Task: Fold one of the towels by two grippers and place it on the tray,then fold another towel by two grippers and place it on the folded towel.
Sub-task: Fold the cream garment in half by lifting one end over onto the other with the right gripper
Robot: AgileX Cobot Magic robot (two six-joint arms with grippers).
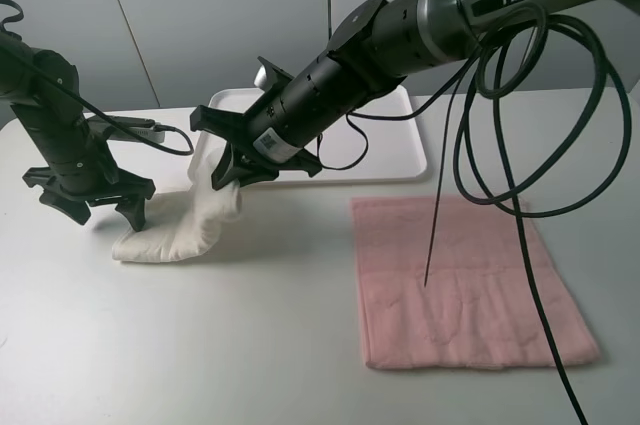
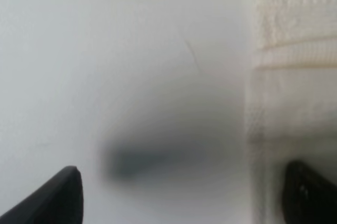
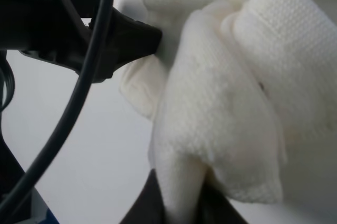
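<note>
Cream towel (image 1: 175,230): folded; right tool (image 1: 230,173) clenched on its end nearest tray (image 1: 395,140); tray lies just beyond, toward worktop's (image 1: 250,345) far edge. Left tool (image 1: 98,207) released.

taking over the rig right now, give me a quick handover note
left end effector: open over the left edge of the cream towel, holding nothing.
right end effector: shut on the cream towel, reaching across the middle.
cream towel: folded bundle on the table, by the tray, not on it.
pink towel: flat, unfolded, on the right.
To do: put the cream towel on the tray, fold the pink towel, stack it on top.
</note>
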